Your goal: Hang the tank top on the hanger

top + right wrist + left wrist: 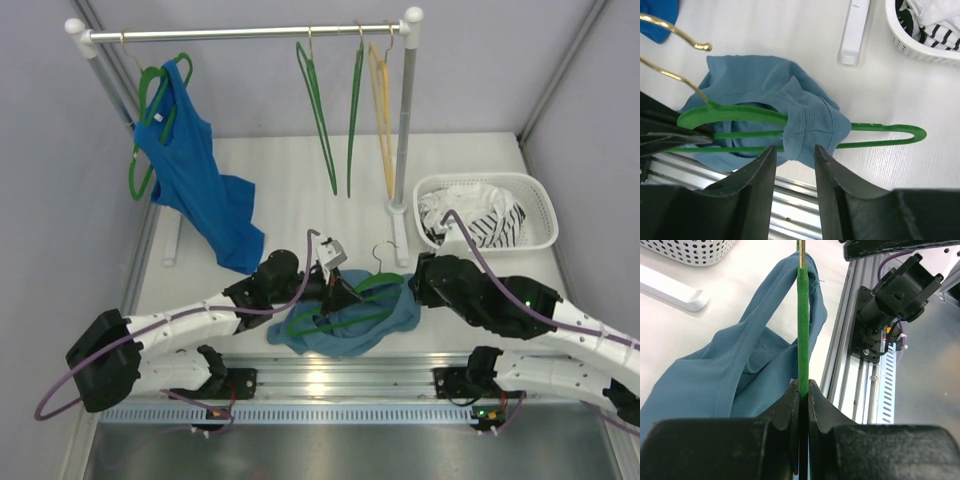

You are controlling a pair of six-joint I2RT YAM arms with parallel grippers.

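The teal tank top [345,328] lies bunched on the table's near edge between the arms. The green hanger [335,312] lies across it, gold hook to the back. My left gripper [803,385] is shut on the hanger's thin edge [803,330], with the tank top [715,380] draped beside it. In the right wrist view one strap of the tank top [815,125] is wrapped round the hanger's arm [880,135], whose right end sticks out bare. My right gripper [794,149] is open, its tips just short of that strap.
A rack stands at the back with a royal-blue top [195,175] on a green hanger, two spare green hangers [320,110] and a yellow one [383,110]. A white basket [535,200] with striped cloth is at right. The rack's white foot [854,30] lies near.
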